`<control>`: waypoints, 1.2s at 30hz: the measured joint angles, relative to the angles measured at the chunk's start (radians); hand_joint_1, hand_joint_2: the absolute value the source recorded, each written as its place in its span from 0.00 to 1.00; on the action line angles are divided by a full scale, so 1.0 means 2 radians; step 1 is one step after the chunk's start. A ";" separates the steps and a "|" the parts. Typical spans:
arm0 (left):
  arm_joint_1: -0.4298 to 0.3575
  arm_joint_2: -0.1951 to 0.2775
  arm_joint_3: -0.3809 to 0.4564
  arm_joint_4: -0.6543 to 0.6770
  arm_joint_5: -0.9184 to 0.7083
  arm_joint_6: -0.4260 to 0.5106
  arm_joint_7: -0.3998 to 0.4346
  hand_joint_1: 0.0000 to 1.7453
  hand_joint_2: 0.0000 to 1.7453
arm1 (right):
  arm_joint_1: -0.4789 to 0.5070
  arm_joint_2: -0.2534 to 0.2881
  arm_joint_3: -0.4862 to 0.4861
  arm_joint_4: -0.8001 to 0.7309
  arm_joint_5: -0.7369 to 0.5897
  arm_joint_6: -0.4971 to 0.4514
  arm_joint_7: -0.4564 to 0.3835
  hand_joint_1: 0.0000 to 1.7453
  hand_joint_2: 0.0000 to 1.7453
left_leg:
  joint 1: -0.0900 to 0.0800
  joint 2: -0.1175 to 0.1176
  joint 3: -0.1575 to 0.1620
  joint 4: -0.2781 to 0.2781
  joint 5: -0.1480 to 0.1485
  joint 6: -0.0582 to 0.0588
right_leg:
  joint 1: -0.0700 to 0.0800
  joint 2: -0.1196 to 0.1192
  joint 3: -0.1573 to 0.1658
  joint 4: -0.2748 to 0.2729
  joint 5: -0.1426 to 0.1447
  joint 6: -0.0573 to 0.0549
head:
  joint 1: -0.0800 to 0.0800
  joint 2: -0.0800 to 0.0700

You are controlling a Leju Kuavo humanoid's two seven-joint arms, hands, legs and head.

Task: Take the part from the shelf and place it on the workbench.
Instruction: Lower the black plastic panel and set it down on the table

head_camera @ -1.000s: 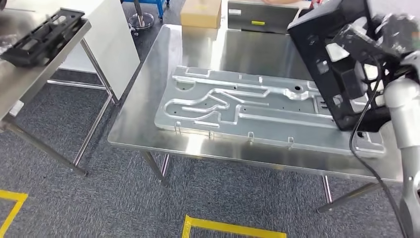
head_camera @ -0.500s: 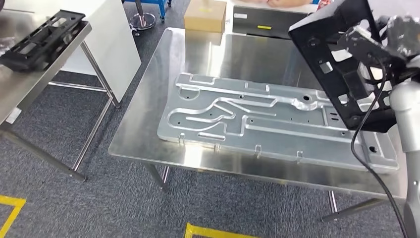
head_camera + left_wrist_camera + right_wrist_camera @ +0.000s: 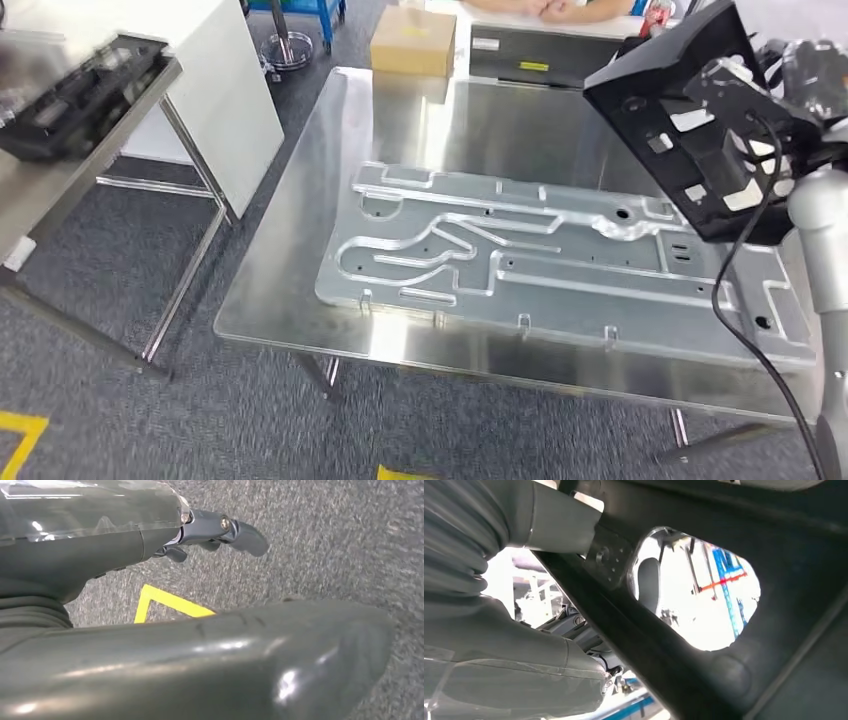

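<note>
Now, table (image 3: 300,250) first: steel top, most of it taken by a big machined plate (image 3: 560,265) lying flat. The black part (image 3: 700,120) is up in the air over the table's right end, tilted, above the plate's right portion and not touching it. The right robot hand (image 3: 745,140) holds it through the frame openings; the right wrist view shows that hand (image 3: 519,630) wrapped round a black bar of the part (image 3: 744,645). Left robot hand (image 3: 215,532) hangs by the floor, fingers loosely apart, nothing in it.

Step looks like carry-to-place. To do it well: level the part before lowering, since one corner hangs lower and would likely strike the plate first. Bring it down slowly and let go only once it rests flat. A cable (image 3: 745,300) loops from the right arm over the plate's right end; keep it from snagging. A second black part (image 3: 70,95) sits on the shelf at left, and a box (image 3: 412,42) at the table's far edge is well apart from the drop spot.
</note>
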 joint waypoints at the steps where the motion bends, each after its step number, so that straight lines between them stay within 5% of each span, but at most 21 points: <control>1: 0.000 0.000 0.000 0.000 -0.001 0.000 0.000 0.00 0.00 | 0.002 0.000 -0.001 0.000 -0.001 0.000 0.000 1.00 1.00 | 0.000 0.000 0.001 0.000 0.003 0.003 | -0.001 0.000 0.000 0.001 -0.002 0.003 | 0.000 0.000; 3: 0.000 0.000 0.000 0.000 -0.001 0.000 0.000 0.00 0.00 | 0.003 -0.001 -0.003 0.000 -0.004 0.001 -0.001 1.00 1.00 | 0.001 -0.001 0.003 -0.004 0.004 0.009 | -0.003 0.000 -0.008 0.019 -0.016 0.007 | 0.000 0.000; 6: -0.001 0.000 0.000 0.000 -0.001 0.001 -0.001 0.00 0.00 | 0.006 -0.001 -0.007 0.003 -0.015 0.004 -0.001 1.00 1.00 | 0.000 -0.001 0.006 -0.004 0.002 0.017 | -0.004 0.000 -0.054 0.110 -0.056 0.012 | 0.000 0.000; 8: -0.001 0.000 0.000 0.000 -0.001 0.001 -0.001 0.00 0.00 | 0.013 0.001 -0.008 0.005 -0.020 0.001 -0.005 1.00 1.00 | -0.001 -0.001 0.007 -0.002 -0.001 0.019 | -0.006 -0.001 -0.076 0.143 -0.058 0.017 | 0.000 0.000; 9: -0.001 0.000 0.000 0.000 -0.001 0.001 -0.001 0.00 0.00 | 0.017 0.002 -0.009 0.005 -0.019 -0.003 -0.007 1.00 1.00 | -0.001 -0.002 0.007 -0.001 -0.002 0.019 | -0.008 -0.001 -0.073 0.132 -0.045 0.019 | 0.000 0.000; 11: -0.002 0.000 0.000 0.000 -0.003 0.001 -0.001 0.00 0.00 | 0.023 0.006 -0.009 0.006 -0.014 -0.014 -0.010 1.00 1.00 | -0.001 -0.003 0.007 0.006 -0.007 0.018 | -0.012 -0.001 -0.044 0.067 -0.010 0.023 | 0.000 0.000; 13: -0.003 0.000 0.000 0.000 -0.006 0.000 -0.001 0.00 0.00 | 0.030 0.012 -0.009 0.009 -0.010 -0.029 -0.012 1.00 1.00 | -0.003 -0.005 0.005 0.013 -0.012 0.014 | -0.012 0.000 -0.021 0.018 0.008 0.023 | 0.000 0.000; 16: -0.003 0.000 0.000 0.000 -0.009 -0.003 -0.002 0.00 0.00 | 0.042 0.024 -0.008 0.018 -0.001 -0.053 -0.016 1.00 1.00 | -0.005 -0.006 0.004 0.014 -0.013 0.011 | -0.009 0.002 -0.020 0.012 0.007 0.018 | 0.000 0.000; 22: -0.003 0.000 -0.001 0.000 -0.014 -0.006 -0.002 0.00 0.00 | 0.047 0.035 -0.008 0.032 0.009 -0.077 -0.017 1.00 1.00 | -0.004 -0.006 0.005 0.012 -0.012 0.008 | -0.007 0.002 -0.020 0.012 0.007 0.017 | 0.000 0.000; 36: -0.007 0.002 -0.016 0.000 -0.043 -0.011 0.008 0.00 0.00 | 0.060 0.120 -0.043 0.153 0.145 -0.258 0.026 1.00 1.00 | -0.001 -0.012 0.008 0.011 -0.011 0.006 | -0.005 -0.003 -0.013 0.010 0.005 0.012 | 0.000 0.000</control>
